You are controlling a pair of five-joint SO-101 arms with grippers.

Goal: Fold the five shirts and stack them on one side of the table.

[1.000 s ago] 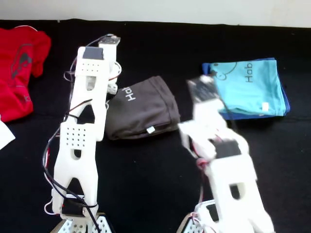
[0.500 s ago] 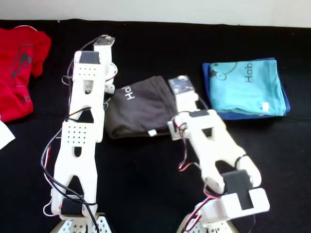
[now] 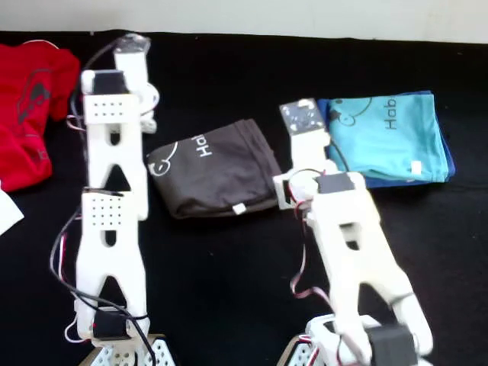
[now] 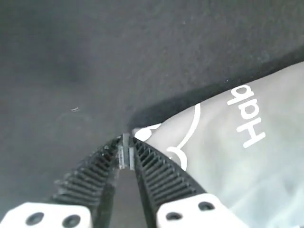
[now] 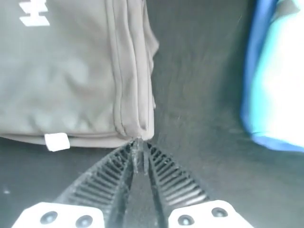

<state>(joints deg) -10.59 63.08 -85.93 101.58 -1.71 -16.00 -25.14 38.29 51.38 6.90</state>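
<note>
Left tool (image 4: 124, 156) and right tool (image 5: 138, 156) closed at dark shirt (image 3: 217, 169).

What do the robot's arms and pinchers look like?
The left arm and right arm are white plastic, made of flat blocky pieces with cut-out holes; the left shows rows of little dots. Thin red, black and white wires loop along them. The left gripper and right gripper have black ridged fingers on white bases.

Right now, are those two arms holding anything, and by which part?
Both sets of jaws are shut at corners of the dark folded shirt; whether any cloth is pinched cannot be told.
</note>
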